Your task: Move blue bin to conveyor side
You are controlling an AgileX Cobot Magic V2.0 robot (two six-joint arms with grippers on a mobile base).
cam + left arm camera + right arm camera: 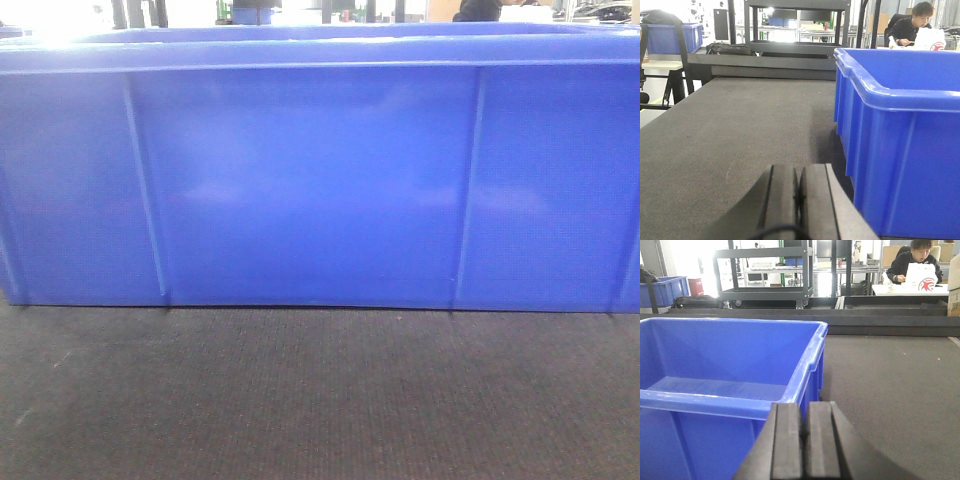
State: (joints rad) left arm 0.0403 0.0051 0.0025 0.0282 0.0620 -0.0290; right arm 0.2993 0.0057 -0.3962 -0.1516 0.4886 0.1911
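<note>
The blue bin (320,180) stands on the dark woven conveyor (320,400) and fills most of the front view with its long ribbed wall. In the left wrist view the blue bin (900,140) is to the right of my left gripper (798,172), which is shut with nothing in it, low over the conveyor (730,130). In the right wrist view the blue bin (725,375) is empty inside and lies left of my right gripper (803,410), shut and empty, close to the bin's near right corner. The conveyor (890,385) stretches on to the right.
A dark metal rail (765,62) borders the belt's far edge. Behind it stand a grey shelf cart (765,275), a smaller blue crate (675,37) at the left, and a seated person (917,262) at a white table.
</note>
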